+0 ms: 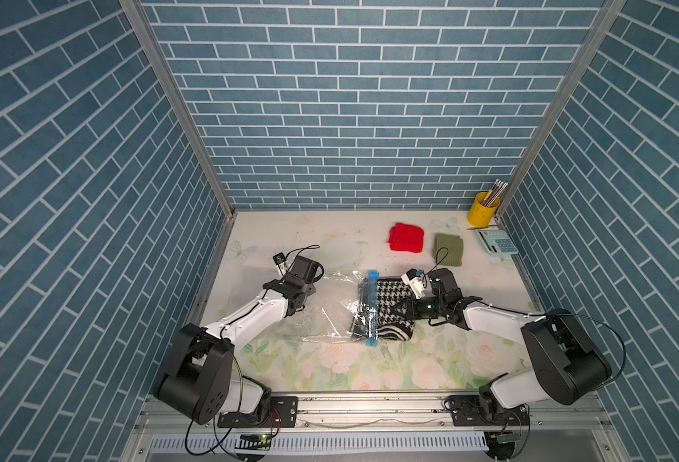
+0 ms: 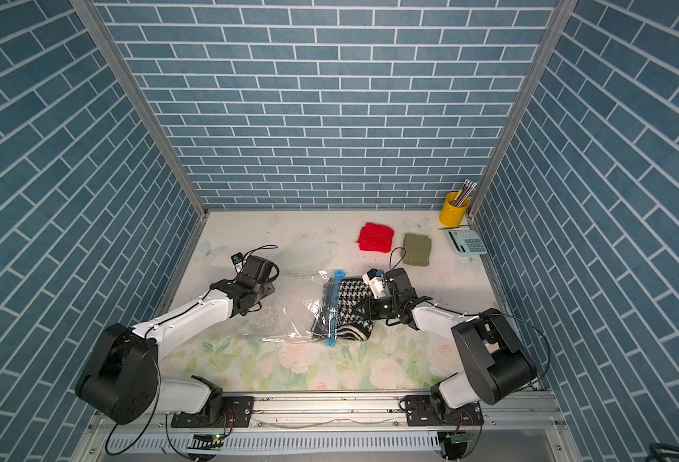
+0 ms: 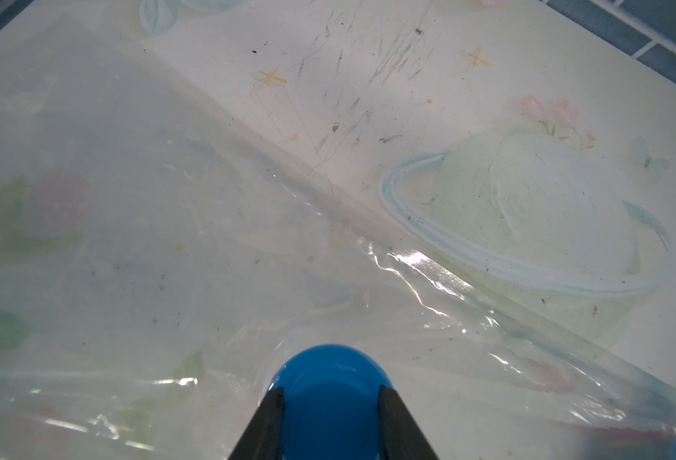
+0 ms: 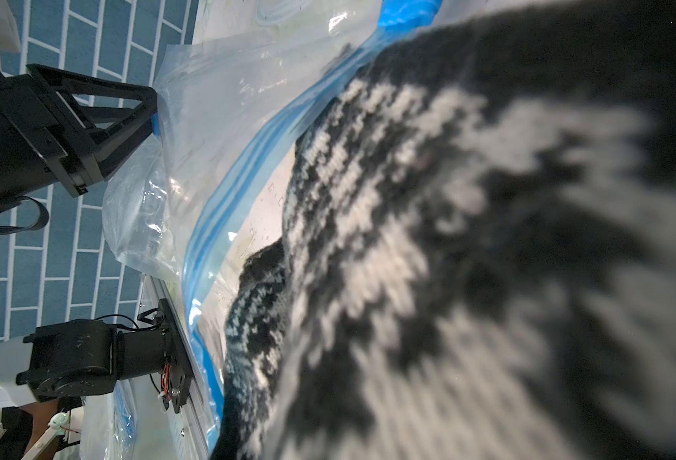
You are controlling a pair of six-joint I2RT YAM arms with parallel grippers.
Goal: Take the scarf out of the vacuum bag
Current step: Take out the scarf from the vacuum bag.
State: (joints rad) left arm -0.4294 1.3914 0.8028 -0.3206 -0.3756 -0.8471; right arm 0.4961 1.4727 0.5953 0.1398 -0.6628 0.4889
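The vacuum bag (image 1: 329,316) (image 2: 285,316), held up at its left end, is around the middle of the table (image 1: 369,372), nearer its front edge than its back edge. It is clear, crinkled plastic, and its light-blue zip strip (image 1: 371,308) (image 2: 333,308) runs front to back along the end that faces the table's right edge. The black-and-white houndstooth scarf (image 1: 389,296) (image 2: 351,298) straddles that strip: most of it lies outside the mouth, toward the right edge, and a narrower part sits under the plastic.

The right gripper (image 1: 401,309) (image 2: 363,310) is at the scarf's outer end with its jaws pinched together on the knit. In the right wrist view the scarf (image 4: 428,239) fills most of the picture, blurred and very close.

The left gripper (image 3: 330,398) is at the bag's other end, toward the left edge. Its jaws are clamped on the round blue valve cap (image 3: 328,370), one dark finger (image 3: 272,414) against each side of it. The right wrist view shows the left gripper (image 4: 151,115) meeting the plastic there.

At the far right corner stand a yellow cup (image 1: 483,210) of pencils and a pale-blue calculator (image 1: 497,241). Just in from them lie a folded red knit (image 1: 406,237) and an olive knit (image 1: 448,249), side by side and apart from the bag.
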